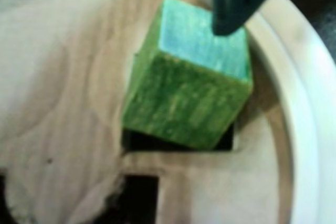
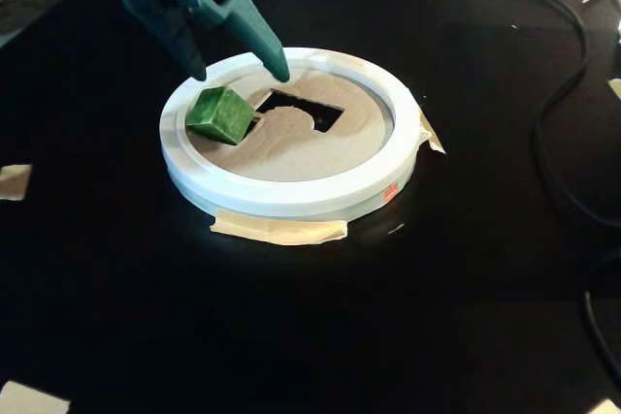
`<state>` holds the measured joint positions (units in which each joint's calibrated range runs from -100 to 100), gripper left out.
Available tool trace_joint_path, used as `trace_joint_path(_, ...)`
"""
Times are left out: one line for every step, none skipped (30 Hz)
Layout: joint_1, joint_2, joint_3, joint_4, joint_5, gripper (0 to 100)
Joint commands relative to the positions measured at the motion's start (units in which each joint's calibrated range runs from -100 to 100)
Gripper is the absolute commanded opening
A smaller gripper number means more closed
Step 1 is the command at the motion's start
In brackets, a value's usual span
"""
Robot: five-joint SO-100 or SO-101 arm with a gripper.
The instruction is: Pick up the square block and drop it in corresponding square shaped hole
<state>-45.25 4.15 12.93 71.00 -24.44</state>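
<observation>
The square block (image 1: 189,87) is a glossy green cube, and it rests tilted on the tan round board (image 1: 63,87). Its lower edge sits over the square shaped hole (image 1: 137,141), which shows only as a dark gap beneath it. In the fixed view the block (image 2: 221,113) lies at the board's left side, just inside the white rim (image 2: 291,196). My gripper (image 2: 240,73) hangs open right above the block, holding nothing, its two dark green fingers spread apart. In the wrist view only one finger (image 1: 236,3) shows, in front of the block's top face.
A larger cutout with a curved notch (image 2: 303,110) lies beside the block, also seen in the wrist view (image 1: 139,192). The board is taped to a black table (image 2: 291,317). Black cables (image 2: 558,143) run along the right side, and tape scraps (image 2: 12,181) lie near the edges.
</observation>
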Motion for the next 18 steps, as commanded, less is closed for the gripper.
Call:
trace_joint_path(3.81, -0.61, -2.55, -1.31, 1.03, 81)
trace_joint_path(5.05, -0.61, -2.55, -1.31, 2.00, 81)
trace_joint_path(5.43, -0.61, -2.55, -1.31, 2.20, 81)
trace_joint_path(5.55, -0.61, -2.55, -1.31, 2.34, 81)
trace_joint_path(5.68, -0.43, -2.55, -1.31, 2.34, 81)
trace_joint_path(5.80, -0.07, -2.55, -1.31, 2.34, 81)
trace_joint_path(6.05, 0.82, -2.55, -1.20, 2.15, 81)
trace_joint_path(5.55, 1.36, -2.55, -1.00, 2.00, 81)
trace_joint_path(5.05, 1.90, -2.55, -1.00, 1.90, 81)
trace_joint_path(4.81, 2.44, -2.55, -1.00, 1.90, 81)
trace_joint_path(4.68, 2.97, -2.28, -1.31, 1.86, 81)
trace_joint_path(4.56, 3.24, -1.46, -1.41, 1.81, 81)
trace_joint_path(4.56, 3.33, -1.00, -1.41, 1.81, 81)
trace_joint_path(4.56, 3.33, -0.73, -1.51, 1.81, 81)
trace_joint_path(4.56, 3.33, -0.55, -1.81, 1.81, 81)
trace_joint_path(4.56, 3.33, -0.36, -2.51, 1.81, 81)
trace_joint_path(4.43, 3.42, -0.36, -4.11, 1.81, 81)
trace_joint_path(4.43, 3.42, -0.36, -4.82, 1.81, 81)
